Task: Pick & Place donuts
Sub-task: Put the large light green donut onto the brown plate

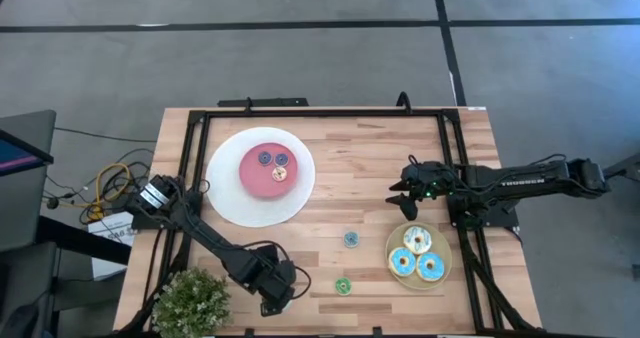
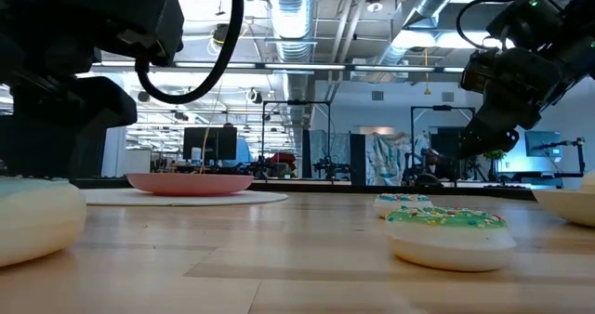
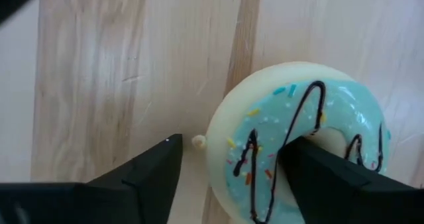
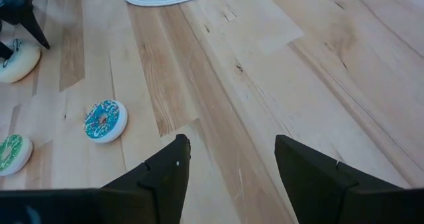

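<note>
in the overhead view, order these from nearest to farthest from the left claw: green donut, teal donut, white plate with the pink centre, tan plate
1. green donut, just right of the left claw
2. teal donut, farther right and up the table
3. white plate, toward the far left
4. tan plate, on the right side

Prob. a robotics lab: exposed ceiling ducts (image 2: 307, 3), monitors (image 2: 209, 145) and equipment racks (image 2: 297, 133) behind the table (image 2: 307, 258).

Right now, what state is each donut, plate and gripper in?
Left gripper: open, straddling one side of the blue-iced donut lying on the table.
Right gripper: open, empty, above bare wood.
Tan plate: holds three donuts.
White plate: three small donuts on its pink centre.
Teal donut, green donut: loose on the table.
</note>
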Robot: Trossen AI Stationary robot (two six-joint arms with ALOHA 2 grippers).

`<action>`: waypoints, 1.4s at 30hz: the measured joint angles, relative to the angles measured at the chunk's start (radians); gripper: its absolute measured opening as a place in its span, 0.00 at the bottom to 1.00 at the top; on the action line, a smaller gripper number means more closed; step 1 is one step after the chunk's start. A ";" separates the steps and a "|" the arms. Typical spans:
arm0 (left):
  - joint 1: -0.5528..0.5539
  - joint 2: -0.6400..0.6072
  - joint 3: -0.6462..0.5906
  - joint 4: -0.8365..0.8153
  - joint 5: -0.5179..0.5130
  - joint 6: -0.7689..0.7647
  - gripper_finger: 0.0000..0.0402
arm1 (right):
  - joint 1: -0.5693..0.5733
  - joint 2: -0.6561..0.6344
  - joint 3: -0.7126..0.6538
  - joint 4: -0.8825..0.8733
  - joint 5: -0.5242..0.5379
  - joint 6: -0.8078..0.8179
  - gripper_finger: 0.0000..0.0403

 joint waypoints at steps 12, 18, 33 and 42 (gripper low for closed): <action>0.001 -0.002 0.000 -0.003 0.000 -0.009 0.47 | 0.000 0.000 0.000 0.000 0.000 0.000 0.52; 0.006 -0.003 0.001 -0.004 0.001 -0.010 0.46 | 0.000 0.000 0.000 0.000 0.000 0.000 0.52; 0.181 -0.005 0.107 0.017 -0.079 0.285 0.46 | 0.000 0.000 0.000 0.004 0.000 0.000 0.52; 0.319 -0.005 0.246 0.125 -0.255 0.809 0.46 | 0.000 0.000 0.000 0.019 0.000 0.000 0.52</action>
